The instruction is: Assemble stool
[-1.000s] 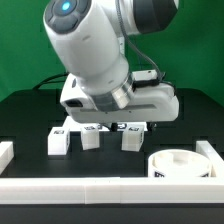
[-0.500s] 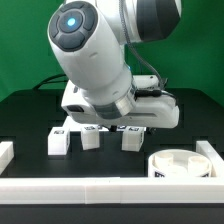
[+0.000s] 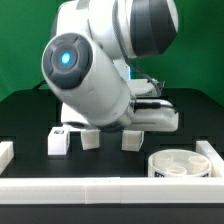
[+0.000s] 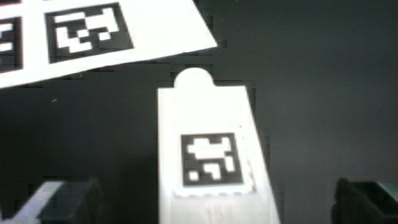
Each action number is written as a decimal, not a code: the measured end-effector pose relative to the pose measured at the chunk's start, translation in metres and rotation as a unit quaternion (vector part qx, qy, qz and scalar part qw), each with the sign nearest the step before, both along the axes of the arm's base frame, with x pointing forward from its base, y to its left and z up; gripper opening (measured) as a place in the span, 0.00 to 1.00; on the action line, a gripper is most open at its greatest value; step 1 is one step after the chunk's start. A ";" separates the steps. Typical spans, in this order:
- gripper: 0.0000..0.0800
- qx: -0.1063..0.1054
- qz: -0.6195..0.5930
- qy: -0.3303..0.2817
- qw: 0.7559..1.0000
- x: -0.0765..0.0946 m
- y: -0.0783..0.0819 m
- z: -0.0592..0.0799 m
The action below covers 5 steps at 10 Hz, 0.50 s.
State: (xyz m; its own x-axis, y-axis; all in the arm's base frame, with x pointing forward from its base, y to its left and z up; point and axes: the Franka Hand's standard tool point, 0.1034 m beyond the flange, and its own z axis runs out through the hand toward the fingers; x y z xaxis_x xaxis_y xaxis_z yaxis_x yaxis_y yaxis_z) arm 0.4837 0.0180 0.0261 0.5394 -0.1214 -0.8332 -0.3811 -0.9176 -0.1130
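Exterior view, read from the exterior view's left to its right. A white border rail (image 3: pixel 5 152) closed off the black tabletop (image 3: pixel 25 120) at the far left, likely there to keep loose parts from sliding off. Next came three short white legs in a row across the middle of the frame, apart from one another: the left leg (image 3: pixel 58 143), the middle leg (image 3: pixel 90 141) and the right leg (image 3: pixel 132 140). Spaced like this, each could probably be taken without knocking its neighbour. The large white arm (image 3: pixel 95 80) filled the centre and top of the frame, bent low over the row and hiding what lay behind it. Low at the exterior view's right sat the round seat (image 3: pixel 180 163), well apart from the legs, with its recessed face up, apparently waiting to receive them.

Wrist view. One leg (image 4: pixel 210 140) filled the centre, a black-and-white tag (image 4: pixel 214 160) facing the camera. Which of the three it was could not be told. The hand (image 4: pixel 217 195) was released, its two dark fingers (image 4: pixel 63 200) spread wide on either side of the leg and touching nothing. This straddling pose suggested it was lined up to close on that leg. A corner of the marker board (image 4: pixel 80 30) showed beyond the leg's rounded end, near it but not touching.
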 end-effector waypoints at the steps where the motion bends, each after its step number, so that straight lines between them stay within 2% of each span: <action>1: 0.81 0.012 0.007 0.021 1.000 0.002 0.001 0.000; 3: 0.81 0.038 0.021 0.078 0.996 0.002 0.002 -0.005; 4: 0.81 0.034 0.020 0.059 0.997 0.009 0.002 -0.011; 5: 0.81 0.035 0.022 0.055 0.998 0.007 0.003 -0.012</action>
State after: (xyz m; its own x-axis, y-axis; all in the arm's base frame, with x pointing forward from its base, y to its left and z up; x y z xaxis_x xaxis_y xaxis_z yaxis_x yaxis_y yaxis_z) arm 0.4911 0.0213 0.0144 0.4480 -0.0394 -0.8932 -0.3544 -0.9250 -0.1370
